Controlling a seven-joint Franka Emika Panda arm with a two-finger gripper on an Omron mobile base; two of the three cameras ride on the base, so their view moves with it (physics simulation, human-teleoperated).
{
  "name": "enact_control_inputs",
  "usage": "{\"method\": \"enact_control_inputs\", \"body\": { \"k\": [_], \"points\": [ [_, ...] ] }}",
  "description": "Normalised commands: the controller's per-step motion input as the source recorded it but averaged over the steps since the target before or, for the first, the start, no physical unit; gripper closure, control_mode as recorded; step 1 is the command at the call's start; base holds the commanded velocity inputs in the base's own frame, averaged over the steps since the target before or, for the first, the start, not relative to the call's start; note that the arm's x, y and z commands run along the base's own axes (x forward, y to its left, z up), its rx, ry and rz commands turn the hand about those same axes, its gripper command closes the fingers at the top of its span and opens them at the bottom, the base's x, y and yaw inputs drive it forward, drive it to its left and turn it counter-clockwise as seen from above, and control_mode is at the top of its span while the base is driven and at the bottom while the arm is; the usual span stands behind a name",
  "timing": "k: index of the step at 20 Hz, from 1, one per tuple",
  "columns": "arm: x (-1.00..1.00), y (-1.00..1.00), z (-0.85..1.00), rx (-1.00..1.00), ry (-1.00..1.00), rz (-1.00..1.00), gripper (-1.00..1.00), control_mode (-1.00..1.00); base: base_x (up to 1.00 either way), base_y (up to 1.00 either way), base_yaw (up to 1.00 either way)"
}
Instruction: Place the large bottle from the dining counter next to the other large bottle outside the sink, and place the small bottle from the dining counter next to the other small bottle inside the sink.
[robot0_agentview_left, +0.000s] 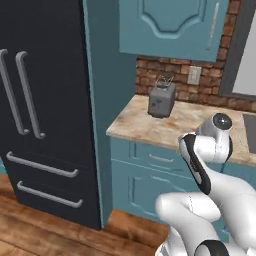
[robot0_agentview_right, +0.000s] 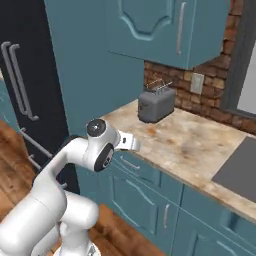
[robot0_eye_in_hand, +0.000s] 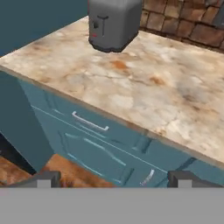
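None of the four bottles is anywhere in my feeds, so I cannot say where the pink-to-yellow large bottle or the short brown one stands, and I judge the job as barely begun or between fetches; nothing confirms that either placement is done. My two-finger claw (robot0_eye_in_hand: 113, 178) is spread wide with nothing between its tips, pointed down over the edge of the beige marbled wall counter (robot0_eye_in_hand: 131, 83) and the teal drawer fronts (robot0_eye_in_hand: 94, 142) beneath it. From the right base camera I see one corner of the dark grey sink basin (robot0_agentview_right: 239, 172) at the far right, but its inside is out of frame, so I cannot tell what sits in it. As I read it, both carries may remain: reach the dining counter, pick up a bottle, bring it back. Counting what I do see: one grey two-slot toaster (robot0_agentview_left: 162, 99) on the counter by the brick wall, one black double-door refrigerator (robot0_agentview_left: 40, 100) to the left, one white wall outlet (robot0_agentview_left: 194, 75), one teal upper cabinet (robot0_agentview_left: 170, 25), zero bottles.
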Motion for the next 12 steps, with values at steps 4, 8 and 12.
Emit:
{"method": "enact_control_inputs", "body": {
  "k": [4, 8, 12],
  "points": [
    [0.0, 0.0, 0.0, 0.0, 0.0, 0.0, -1.0, 1.0, -0.05, 1.0, 0.57],
    [0.0, 0.0, 0.0, 0.0, 0.0, 0.0, -1.0, 1.0, -0.07, 1.0, 0.56],
    [0.0, 0.0, 0.0, 0.0, 0.0, 0.0, -1.0, 1.0, -0.02, 1.0, 0.55]
  ]
}}
